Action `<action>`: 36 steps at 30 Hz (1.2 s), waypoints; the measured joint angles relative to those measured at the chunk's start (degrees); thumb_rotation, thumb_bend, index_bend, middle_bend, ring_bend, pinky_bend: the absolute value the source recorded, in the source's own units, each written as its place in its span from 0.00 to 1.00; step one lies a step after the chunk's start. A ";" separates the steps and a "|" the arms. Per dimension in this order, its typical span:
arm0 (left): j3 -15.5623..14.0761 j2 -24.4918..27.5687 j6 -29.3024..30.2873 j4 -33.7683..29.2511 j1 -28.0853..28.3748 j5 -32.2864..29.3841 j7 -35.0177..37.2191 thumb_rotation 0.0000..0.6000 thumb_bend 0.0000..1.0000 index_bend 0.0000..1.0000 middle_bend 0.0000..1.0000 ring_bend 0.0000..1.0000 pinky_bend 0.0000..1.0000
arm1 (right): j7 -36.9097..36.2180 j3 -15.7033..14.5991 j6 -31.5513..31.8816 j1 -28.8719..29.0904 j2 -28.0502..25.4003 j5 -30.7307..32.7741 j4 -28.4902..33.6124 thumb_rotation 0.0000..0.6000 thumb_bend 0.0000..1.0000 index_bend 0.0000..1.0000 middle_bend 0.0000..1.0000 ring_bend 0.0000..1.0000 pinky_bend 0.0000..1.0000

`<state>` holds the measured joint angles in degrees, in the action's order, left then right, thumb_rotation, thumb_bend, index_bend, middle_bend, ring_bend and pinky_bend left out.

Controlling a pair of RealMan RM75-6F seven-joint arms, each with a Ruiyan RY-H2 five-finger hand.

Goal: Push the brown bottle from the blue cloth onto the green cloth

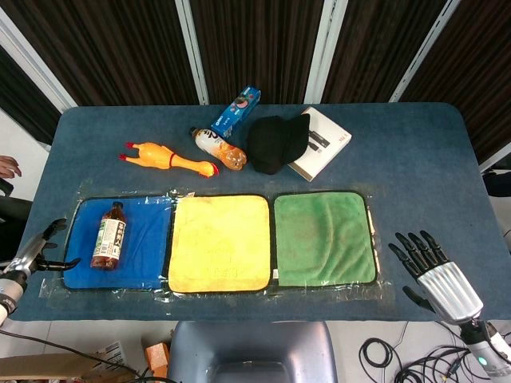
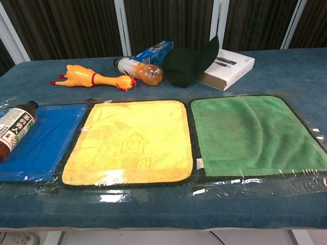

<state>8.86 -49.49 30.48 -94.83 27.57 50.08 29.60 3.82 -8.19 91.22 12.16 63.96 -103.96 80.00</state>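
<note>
The brown bottle (image 1: 108,235) lies flat on the blue cloth (image 1: 144,239), cap pointing toward the far side of the table (image 1: 415,159), label facing up. In the chest view it sits at the left edge of frame, on the blue cloth's left part. Nothing is touching it.

The left robot hand (image 1: 40,249) sits low at the left edge of the head view, off the blue cloth's left side and apart from the bottle, fingers spread, holding nothing. The right robot hand (image 1: 435,275) hangs over the table's near right part, well away from the green cloth (image 1: 323,238), fingers fanned out and empty. Neither shows in the chest view.

The three cloths lie in a row along the near side under a clear plastic sheet: blue, then yellow cloth (image 1: 219,242) in the middle, then green.

Farther back there's a rubber chicken (image 1: 166,158), an orange drink bottle (image 1: 219,148) on its side, a blue box (image 1: 235,111), a black cap (image 1: 275,142) and a white box (image 1: 326,142) that the cap partly covers.
</note>
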 measured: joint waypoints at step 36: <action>23.71 -10.46 -39.38 13.08 -1.98 -6.02 9.34 1.00 0.25 0.00 0.09 0.06 0.25 | -6.11 0.65 1.20 -4.27 0.00 -0.81 -4.33 1.00 0.18 0.00 0.00 0.00 0.00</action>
<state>32.57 -59.95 -8.90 -81.75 25.59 44.06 38.94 -2.29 -7.55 92.42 7.89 63.96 -104.77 75.68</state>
